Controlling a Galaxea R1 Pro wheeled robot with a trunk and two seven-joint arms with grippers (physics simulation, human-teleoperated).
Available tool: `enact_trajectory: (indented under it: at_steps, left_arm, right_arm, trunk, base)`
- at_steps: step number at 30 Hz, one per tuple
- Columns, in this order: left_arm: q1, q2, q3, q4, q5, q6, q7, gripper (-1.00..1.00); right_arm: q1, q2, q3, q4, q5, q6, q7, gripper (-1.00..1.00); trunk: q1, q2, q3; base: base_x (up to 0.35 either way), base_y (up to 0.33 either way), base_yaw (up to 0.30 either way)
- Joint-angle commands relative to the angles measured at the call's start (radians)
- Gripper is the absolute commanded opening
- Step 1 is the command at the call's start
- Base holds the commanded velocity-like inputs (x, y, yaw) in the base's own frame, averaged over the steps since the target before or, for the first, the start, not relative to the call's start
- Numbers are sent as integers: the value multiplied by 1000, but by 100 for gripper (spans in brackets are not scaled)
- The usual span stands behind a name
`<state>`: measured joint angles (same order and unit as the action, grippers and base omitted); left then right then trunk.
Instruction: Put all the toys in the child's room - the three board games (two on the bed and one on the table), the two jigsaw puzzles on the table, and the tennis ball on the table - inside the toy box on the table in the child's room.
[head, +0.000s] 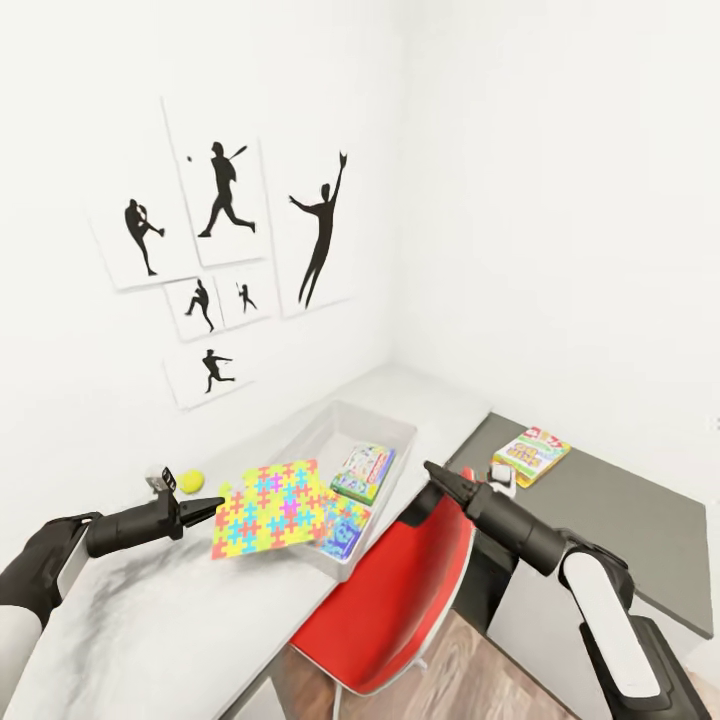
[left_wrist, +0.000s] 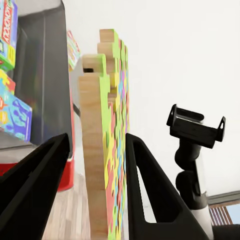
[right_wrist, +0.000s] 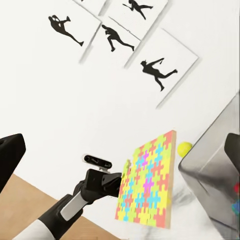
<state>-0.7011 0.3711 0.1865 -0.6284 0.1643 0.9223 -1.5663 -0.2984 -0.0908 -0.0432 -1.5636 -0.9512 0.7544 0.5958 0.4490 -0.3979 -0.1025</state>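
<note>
While left tool (head: 205, 511) clamps jigsaw puzzle (head: 268, 506), right tool (head: 432, 470) unclear; box lettering (left_wrist: 6, 27) perhaps "MONOPOLY"

A jigsaw puzzle (left_wrist: 102, 145) with a pale wood back and matt multicoloured face; matt black left pincer (left_wrist: 95, 165); marbled grey tabletop (head: 150, 630); glossy red chair (head: 400, 590).

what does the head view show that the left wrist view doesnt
Head view alone: the tennis ball on the table, the wall pictures, and a board game on the dark surface. Left wrist view alone: the puzzle's wooden edge between the left gripper's fingers. Both: the jigsaw puzzle, the toy box with toys inside, and the red chair.
</note>
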Motion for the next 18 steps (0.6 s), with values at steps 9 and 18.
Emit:
enact_trajectory:
  at_steps: [9,18]
  left_arm:
    - [0,0,-1,-1,0,10,-5,-100]
    - [-1,1,3,-43,-3,14,-5,-100]
  right_arm:
    - [-1,-6,-33,1,-3,-2,1,100]
    - [-1,-6,-33,0,-3,-3,1,100]
  trunk:
    - [1,-2,6]
    - [1,-2,9]
  base:
    - [98,-107,-187]
    - [3,-3,-61]
